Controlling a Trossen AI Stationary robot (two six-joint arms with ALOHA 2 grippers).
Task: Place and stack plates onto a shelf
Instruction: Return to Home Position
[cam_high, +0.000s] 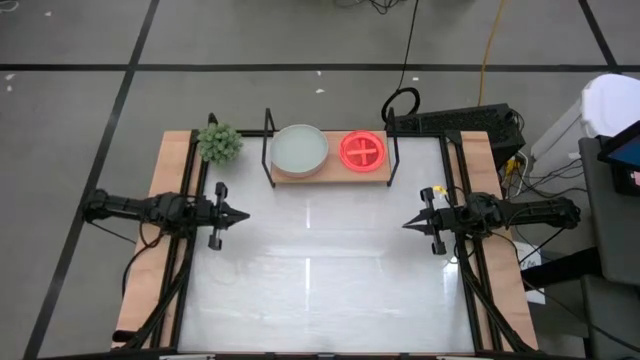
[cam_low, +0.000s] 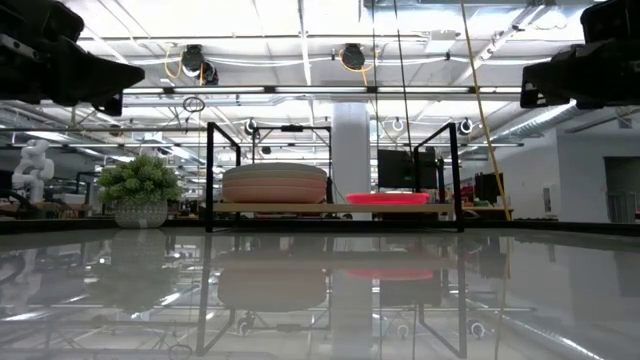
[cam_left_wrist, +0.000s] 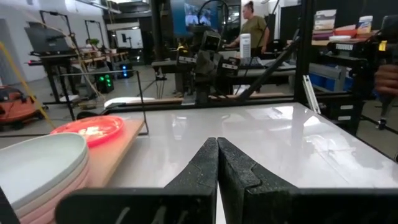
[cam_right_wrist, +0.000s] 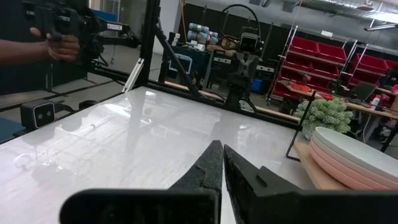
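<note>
Inspection found my left end effector (cam_high: 242, 214) at the left edge of the surface (cam_high: 320, 290), about midway along it, fingers pressed together and holding nothing; the left wrist view confirmed the two dark fingers (cam_left_wrist: 202, 165) met at the tips. My right end effector (cam_high: 407, 226) sat opposite at the right edge, likewise closed tight and empty, and the two pointed at each other, well apart. The shelf (cam_high: 334, 168) stood at the middle of the back edge of the surface. On its left half rested the stack of larger plates (cam_high: 299, 148), a pale grey one on top with pink ones showing beneath it in the wrist views. On its right half lay the small glossy plates (cam_high: 363, 150), reddish-pink, stacked low; I could not count them. The two stacks sat just beside each other. A small potted plant (cam_high: 219, 143) stood near the back left corner, beside the shelf's left end.
</note>
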